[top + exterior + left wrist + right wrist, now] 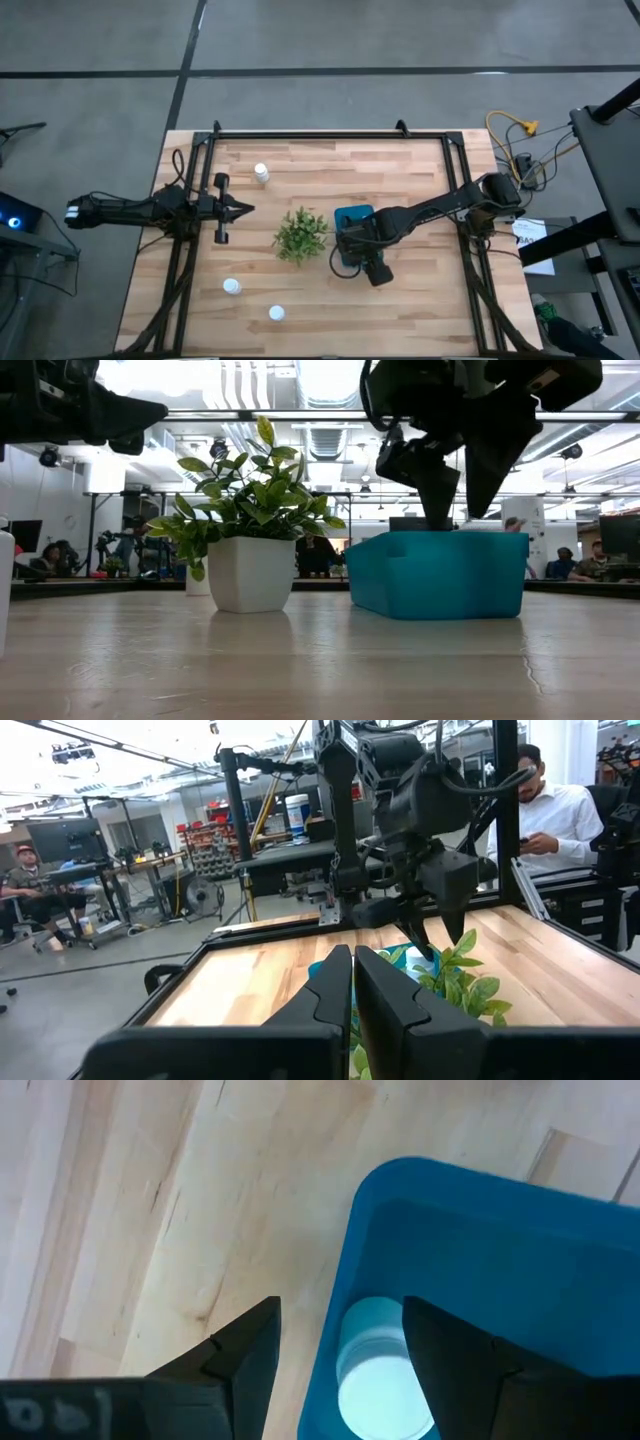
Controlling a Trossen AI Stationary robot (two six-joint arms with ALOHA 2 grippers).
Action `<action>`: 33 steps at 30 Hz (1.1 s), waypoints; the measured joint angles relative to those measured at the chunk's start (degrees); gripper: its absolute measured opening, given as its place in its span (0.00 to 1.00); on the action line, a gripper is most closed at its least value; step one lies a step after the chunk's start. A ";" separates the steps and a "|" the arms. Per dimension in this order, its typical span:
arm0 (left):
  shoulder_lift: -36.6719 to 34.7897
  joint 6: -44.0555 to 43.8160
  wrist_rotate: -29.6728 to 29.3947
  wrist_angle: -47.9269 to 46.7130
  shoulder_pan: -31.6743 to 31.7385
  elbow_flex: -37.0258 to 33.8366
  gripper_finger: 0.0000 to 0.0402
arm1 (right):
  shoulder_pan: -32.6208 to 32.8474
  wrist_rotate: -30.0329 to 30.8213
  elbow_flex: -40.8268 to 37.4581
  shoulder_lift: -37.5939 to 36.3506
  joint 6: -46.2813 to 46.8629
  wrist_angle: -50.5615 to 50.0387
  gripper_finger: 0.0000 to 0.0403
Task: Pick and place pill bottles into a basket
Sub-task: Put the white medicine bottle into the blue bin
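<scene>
Bottle [385, 1370] sits inside the basket [520, 1280] between your right gripper's [340, 1355] spread fingers; lift straight up, clearing the rim.

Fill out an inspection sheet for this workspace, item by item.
Surface: wooden table, light planks, black frame.
Job's things: three pill bottles loose on the table; one bottle in the teal basket.
Clutter: potted plant beside the basket.
Grippers: right tool open over the basket; left tool shut, waiting at the table's left.
Cables: yellow cord off the table's right.
Surroundings: seated person beyond the table.
</scene>
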 joint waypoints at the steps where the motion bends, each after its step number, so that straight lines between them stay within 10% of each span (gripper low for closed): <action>1: 0.00 0.00 0.02 0.02 0.00 0.00 0.00 | 0.00 0.00 -0.17 0.00 0.08 0.00 0.50; 33: 0.00 -0.01 0.01 0.02 -0.02 0.00 0.00 | -0.39 0.26 2.83 -0.63 -1.88 3.88 0.50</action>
